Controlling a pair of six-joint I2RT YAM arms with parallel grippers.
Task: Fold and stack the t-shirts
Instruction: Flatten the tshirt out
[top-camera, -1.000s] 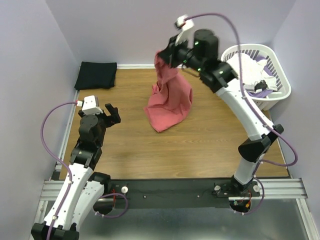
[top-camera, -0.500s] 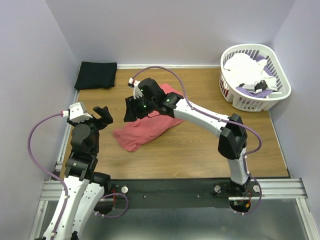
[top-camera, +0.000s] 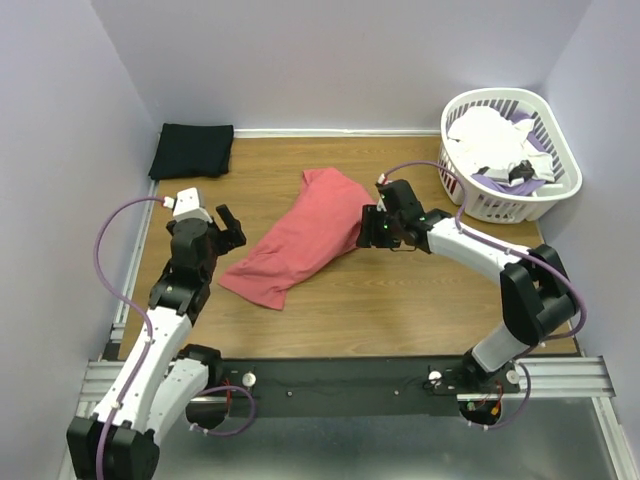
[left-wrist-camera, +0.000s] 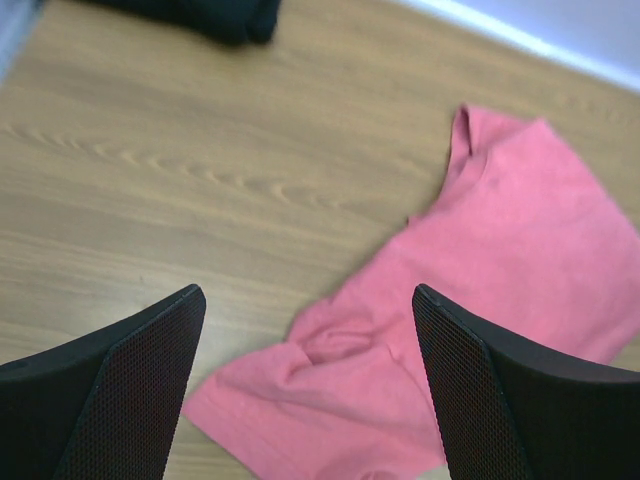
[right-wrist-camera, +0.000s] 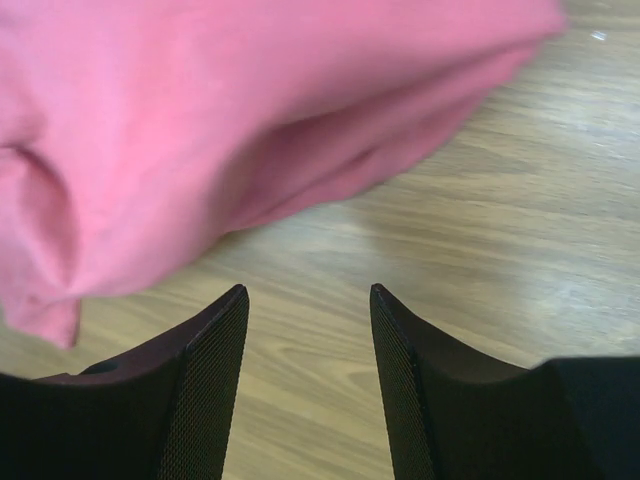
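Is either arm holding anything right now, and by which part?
Nothing is held. The left gripper and right gripper are both open and empty; the coral-red t-shirt lies free on the table.

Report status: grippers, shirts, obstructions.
Open, empty: left gripper; right gripper, beside coral-red t-shirt. Shirt unfolded on table; black t-shirt folded, far-left corner. Apart, far right: white basket.

Two t-shirts: one coral-red t-shirt (top-camera: 300, 235), one black t-shirt (top-camera: 192, 150); one white basket (top-camera: 500, 206)
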